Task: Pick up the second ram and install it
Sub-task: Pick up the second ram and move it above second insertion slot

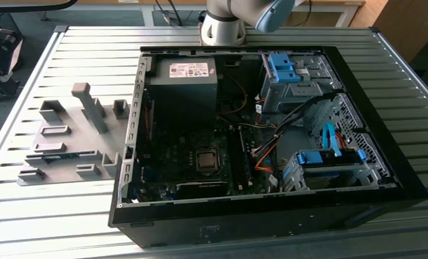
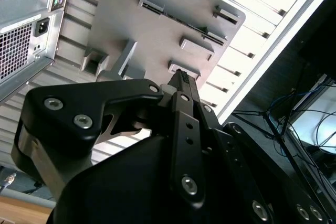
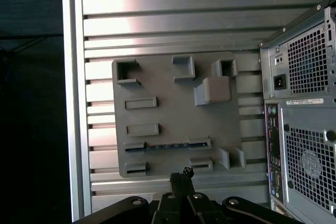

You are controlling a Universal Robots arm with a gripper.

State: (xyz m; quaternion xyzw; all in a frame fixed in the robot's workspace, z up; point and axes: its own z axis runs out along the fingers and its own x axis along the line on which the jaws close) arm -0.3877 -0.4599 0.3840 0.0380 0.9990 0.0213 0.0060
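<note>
Ram (image 3: pixel 168 146): lying in a fixture (image 3: pixel 168 87) slot, near the plate's edge.
Claw (image 3: pixel 182 173): hanging above the fixture, fingers pressing together, gripping nothing.
Room: table (image 3: pixel 157 24) slats showing between fixture and case (image 3: pixel 299 129).

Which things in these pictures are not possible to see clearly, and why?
- The second ram, first wrist view: edge-on in the grey fixture; chips and label too small.
- Motherboard slots, exterior view: too dark to tell whether filled.
- Robot arm, exterior view: cut off by the top edge.
- Grey fixture, second wrist view: partly hidden behind the gripper.
</note>
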